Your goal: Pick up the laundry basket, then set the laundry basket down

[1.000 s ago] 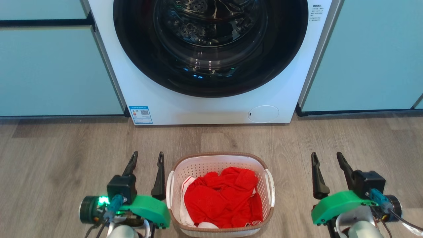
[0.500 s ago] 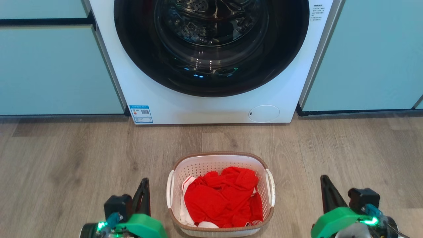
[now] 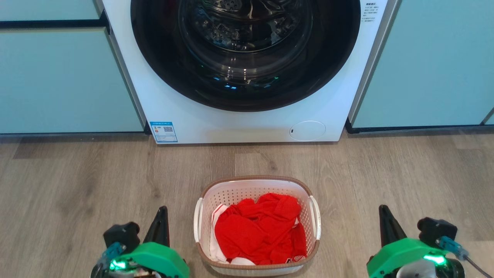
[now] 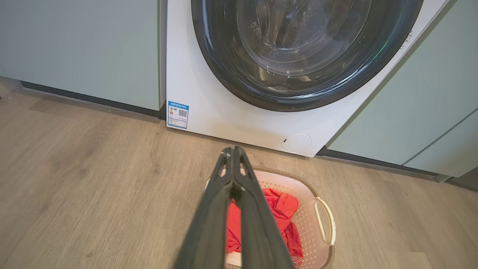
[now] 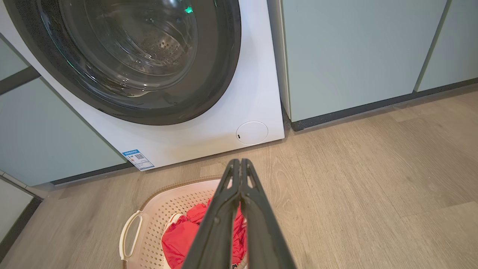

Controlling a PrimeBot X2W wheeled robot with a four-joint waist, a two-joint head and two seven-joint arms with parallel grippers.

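Note:
The laundry basket [image 3: 305,193], white and perforated with a brown rim and white side handles, stands on the wood floor in front of the washing machine, holding red clothing [image 3: 258,227]. It also appears in the left wrist view [image 4: 310,209] and the right wrist view [image 5: 157,209]. My left gripper [image 3: 161,211] hangs to the basket's left, shut, fingers together and holding nothing; its fingertips meet in its wrist view [image 4: 232,151]. My right gripper [image 3: 383,210] is off to the basket's right, farther away, shut and empty, tips together [image 5: 239,162]. Neither touches the basket.
A white front-loading washing machine [image 3: 247,127] with a dark round door stands just beyond the basket, between pale teal cabinets [image 3: 65,77]. Bare wood floor [image 3: 77,181] spreads to both sides of the basket.
Both grippers went from open to shut and drew back toward the bottom of the head view. The basket has stayed where it was.

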